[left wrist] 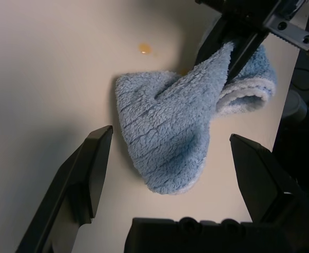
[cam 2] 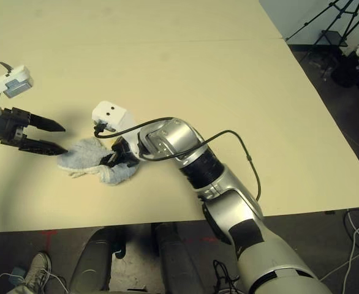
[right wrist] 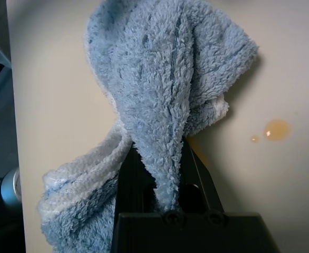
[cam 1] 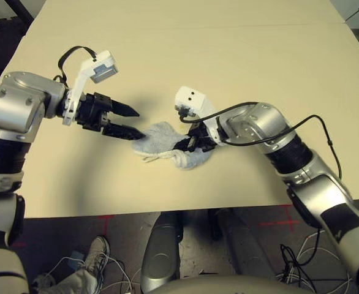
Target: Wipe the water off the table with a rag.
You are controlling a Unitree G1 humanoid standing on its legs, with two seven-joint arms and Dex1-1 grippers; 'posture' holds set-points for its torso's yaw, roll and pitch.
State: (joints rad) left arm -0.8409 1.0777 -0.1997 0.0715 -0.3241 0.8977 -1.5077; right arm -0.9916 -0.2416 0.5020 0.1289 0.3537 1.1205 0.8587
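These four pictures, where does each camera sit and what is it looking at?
Left eye: on the head, looking down at the table; both silver forearms show.
Right eye: beside it, same scene.
Left wrist: along the open left gripper toward the rag.
Right wrist: along the right gripper, shut on the rag.
Both wrist views share the rag and an orange water spot.

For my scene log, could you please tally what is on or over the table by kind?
Rags: 1, the rag, pinched by the right gripper
Water spots: 3, one larger water spot with a tiny one beside it, and another partly hidden at the rag
Grippers: 2, including the open left gripper beside the rag
Total: 6
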